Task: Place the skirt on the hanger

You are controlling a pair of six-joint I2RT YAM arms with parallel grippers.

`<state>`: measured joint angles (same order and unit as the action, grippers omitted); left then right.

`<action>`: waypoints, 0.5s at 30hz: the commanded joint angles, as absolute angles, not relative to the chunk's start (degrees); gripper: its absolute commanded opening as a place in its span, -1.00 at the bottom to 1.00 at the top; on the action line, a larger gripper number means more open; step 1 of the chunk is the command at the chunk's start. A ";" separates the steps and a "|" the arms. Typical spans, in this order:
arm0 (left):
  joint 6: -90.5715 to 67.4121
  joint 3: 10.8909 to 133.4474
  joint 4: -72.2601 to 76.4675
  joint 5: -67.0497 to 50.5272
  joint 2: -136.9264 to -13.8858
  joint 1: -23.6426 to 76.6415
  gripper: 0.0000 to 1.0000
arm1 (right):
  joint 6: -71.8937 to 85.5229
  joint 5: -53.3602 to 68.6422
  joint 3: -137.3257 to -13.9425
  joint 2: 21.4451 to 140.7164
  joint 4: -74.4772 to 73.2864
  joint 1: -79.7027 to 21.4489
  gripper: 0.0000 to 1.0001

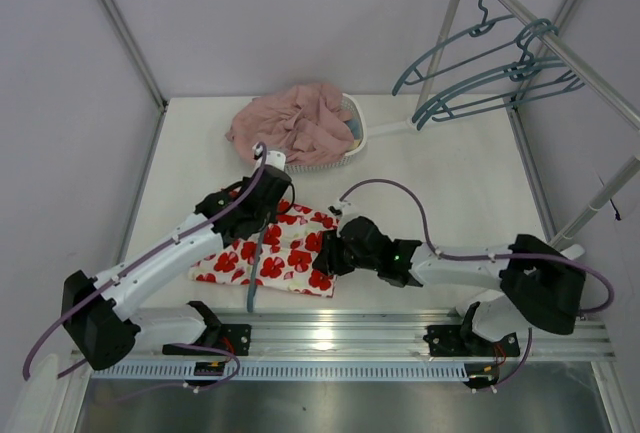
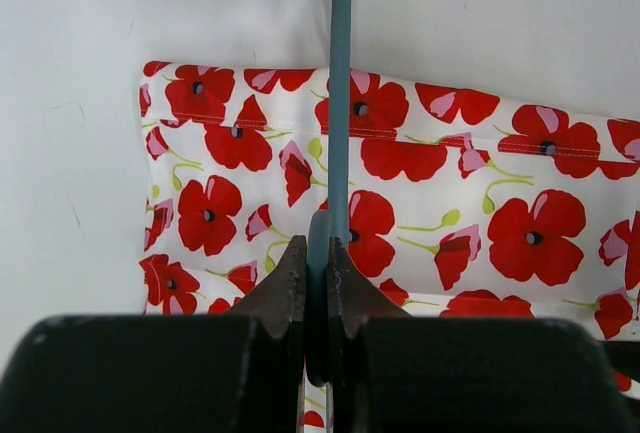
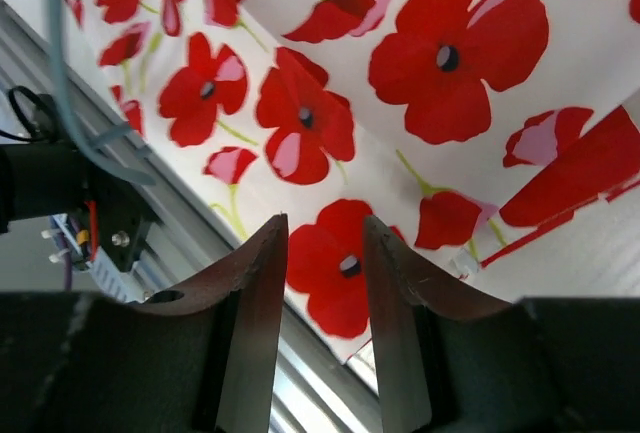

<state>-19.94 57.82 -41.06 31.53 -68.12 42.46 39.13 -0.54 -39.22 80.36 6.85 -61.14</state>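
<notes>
White perforated basket [image 1: 358, 125] at the tabletop's [image 1: 450, 188] far edge holds a crumpled pink cloth [image 1: 290, 123]; red-poppy white skirt [image 1: 292, 259] near front edge; left hand [image 2: 318, 261] pinches thin teal hanger [image 2: 341, 103], right hand [image 3: 325, 243] spread

light: bright, even | shadows: faint | glare: rail [image 1: 322, 339] | foreground: blurred

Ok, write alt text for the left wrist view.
The left gripper, shut on a thin teal-grey hanger, holds it over the poppy-print skirt, which lies flat on the white table.
</notes>
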 commanded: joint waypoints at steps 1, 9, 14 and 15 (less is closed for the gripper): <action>-17.49 61.43 -43.41 32.34 -66.53 41.92 -1.00 | 37.88 -0.70 -39.03 85.42 18.96 -61.35 -0.19; -18.10 66.08 -45.44 27.08 -64.69 41.92 -1.00 | 36.74 0.35 -32.63 82.63 22.67 -61.96 -0.23; -19.16 71.96 -47.71 23.56 -65.83 41.92 -1.00 | 34.81 -2.28 -30.85 70.76 26.54 -64.24 0.30; -19.25 72.68 -48.51 23.47 -66.27 41.92 -1.00 | 34.63 -3.94 -31.20 69.62 26.54 -64.68 0.42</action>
<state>-19.29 67.64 -47.46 26.06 -66.96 42.35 36.97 -0.84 -30.11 74.48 19.53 -63.16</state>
